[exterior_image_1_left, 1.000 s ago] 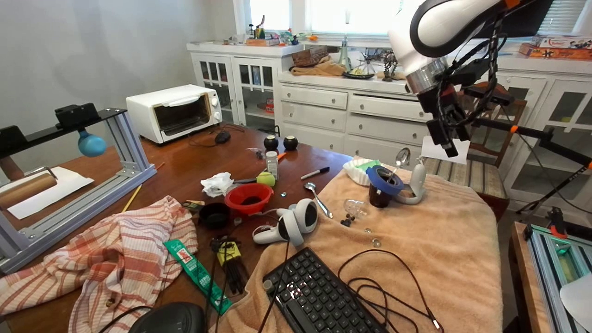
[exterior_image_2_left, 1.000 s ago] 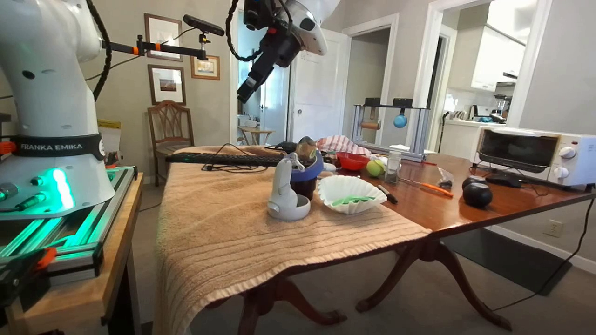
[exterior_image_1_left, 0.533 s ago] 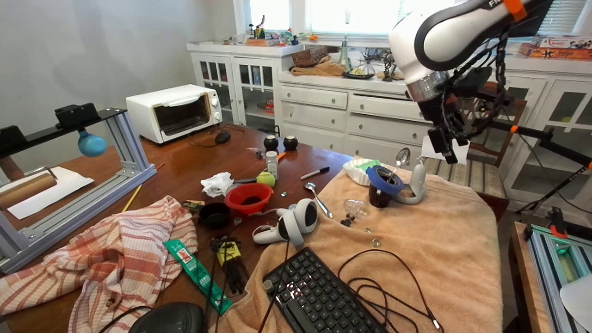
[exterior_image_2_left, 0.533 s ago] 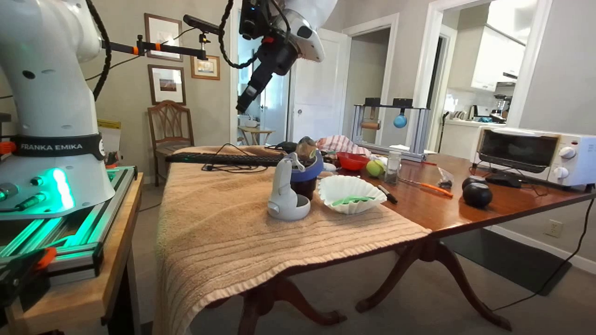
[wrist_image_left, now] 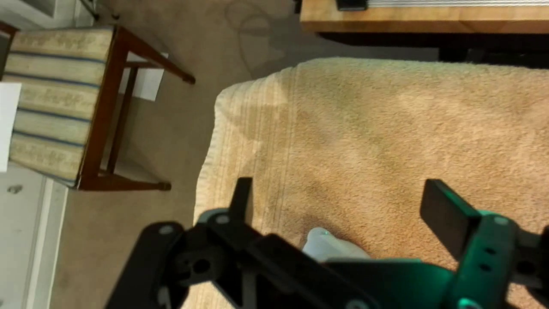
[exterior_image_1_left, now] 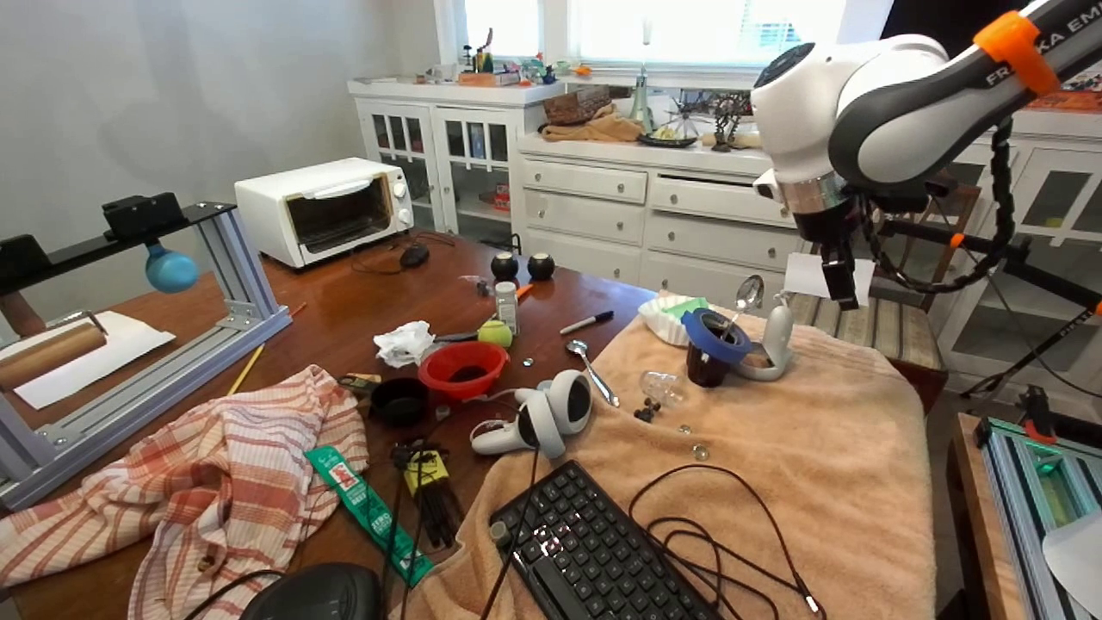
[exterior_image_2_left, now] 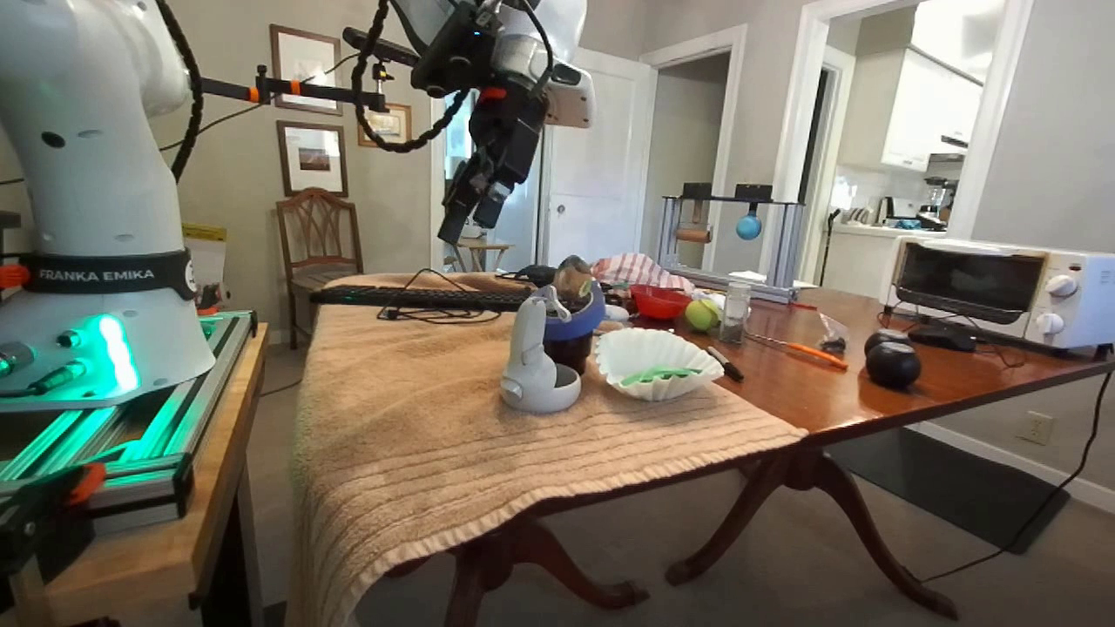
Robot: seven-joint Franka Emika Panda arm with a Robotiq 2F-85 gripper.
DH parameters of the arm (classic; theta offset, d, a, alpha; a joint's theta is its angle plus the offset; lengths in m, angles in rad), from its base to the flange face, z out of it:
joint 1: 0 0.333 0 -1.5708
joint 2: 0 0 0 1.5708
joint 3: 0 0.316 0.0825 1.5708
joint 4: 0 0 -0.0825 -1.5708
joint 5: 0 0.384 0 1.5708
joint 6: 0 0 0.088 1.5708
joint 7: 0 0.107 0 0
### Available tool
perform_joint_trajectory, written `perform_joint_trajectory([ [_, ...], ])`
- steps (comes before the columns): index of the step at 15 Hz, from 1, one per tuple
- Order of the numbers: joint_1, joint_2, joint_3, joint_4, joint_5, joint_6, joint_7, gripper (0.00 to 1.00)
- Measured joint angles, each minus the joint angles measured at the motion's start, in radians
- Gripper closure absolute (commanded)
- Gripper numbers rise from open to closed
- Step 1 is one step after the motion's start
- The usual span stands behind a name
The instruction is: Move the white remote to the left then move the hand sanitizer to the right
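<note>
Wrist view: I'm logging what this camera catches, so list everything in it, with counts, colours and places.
Towel: 1, tan, centre to right edge.
White remote: 1, white, on the towel, lower middle, partly hidden.
Chair: 1, brown frame, blue-striped cream seat, left.
Sheets: 2, white, one at the left edge, one past the chair legs.
Bench: 1, light wood, top right.
Rail: 1, silver, on the bench.
Block: 1, black, left of the rail.
Cabinetry: count unclear, white, left corners.
Floor: 1, brown, left and top.
Thin shapes: count unclear, dark, top left, too blurred to name.
Tool: 1, black, bottom, open.

White controller (exterior_image_2_left: 528,380), red bowl (exterior_image_1_left: 465,355), striped cloth (exterior_image_1_left: 245,465)
</note>
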Motion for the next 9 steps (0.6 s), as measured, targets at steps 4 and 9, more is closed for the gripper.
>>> perform_joint_trajectory([
  [4,-0.031,-0.025,-0.051,-0.022,-0.09,0.174,-0.153,0.0],
  [9,-0.042,-0.011,-0.088,-0.024,-0.084,0.274,-0.323,0.0],
])
